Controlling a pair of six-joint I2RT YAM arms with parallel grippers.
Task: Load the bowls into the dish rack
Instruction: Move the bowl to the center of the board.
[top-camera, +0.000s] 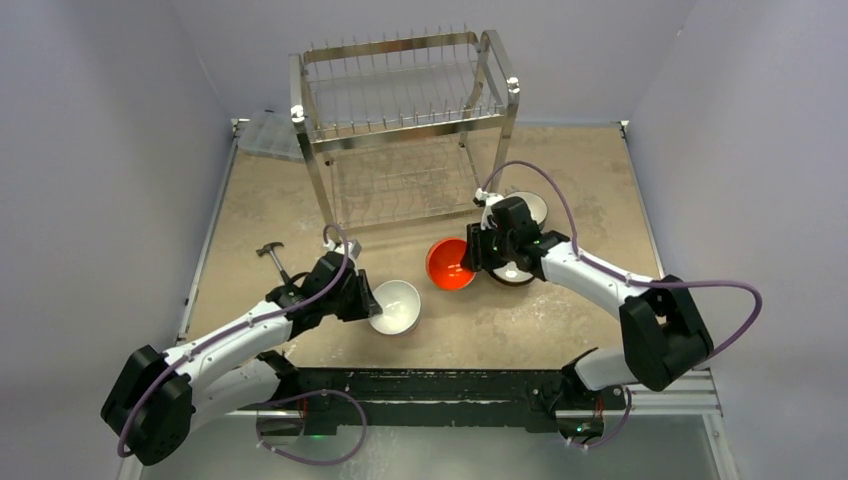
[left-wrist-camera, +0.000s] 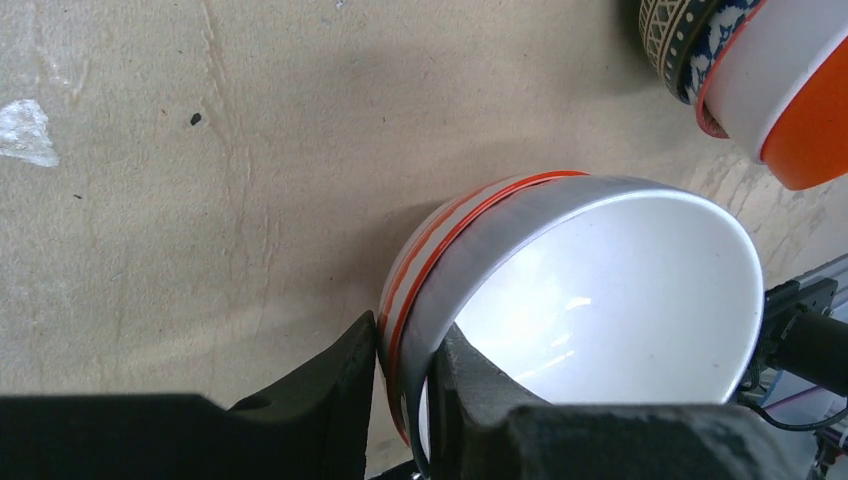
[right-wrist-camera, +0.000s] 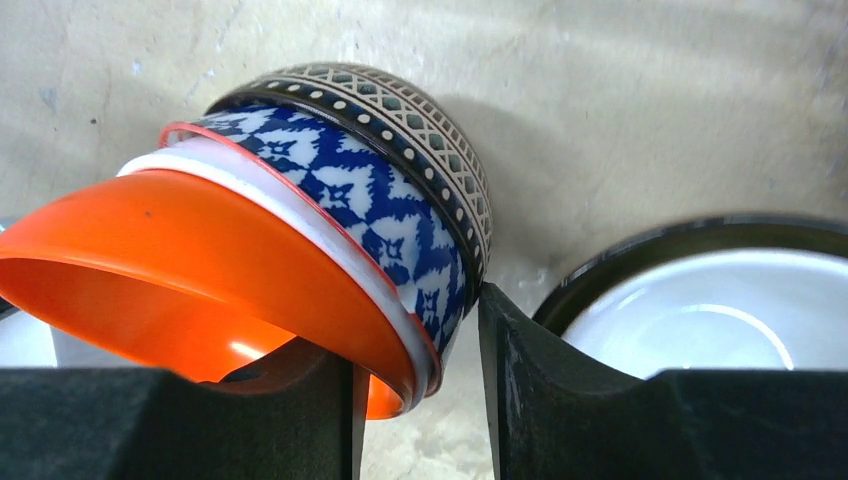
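The steel dish rack (top-camera: 405, 120) stands at the back. My left gripper (top-camera: 362, 300) is shut on the rim of a white bowl (top-camera: 396, 306) with orange stripes outside. In the left wrist view the gripper (left-wrist-camera: 405, 372) has one finger inside and one outside the tilted bowl (left-wrist-camera: 600, 300). My right gripper (top-camera: 472, 252) is part open around the rim of a tilted nested stack with an orange bowl (top-camera: 449, 264) innermost. In the right wrist view the gripper (right-wrist-camera: 415, 350) straddles the stack's rim: orange bowl (right-wrist-camera: 200, 250), blue-patterned bowl (right-wrist-camera: 370, 210), teal-patterned brown bowl (right-wrist-camera: 420, 120).
A white bowl with a dark outside (right-wrist-camera: 700, 310) sits right beside the right gripper; it also shows in the top view (top-camera: 514, 272). Another bowl (top-camera: 530, 206) lies behind it. A small hammer (top-camera: 272, 254) lies left. A clear plastic box (top-camera: 265, 135) sits left of the rack.
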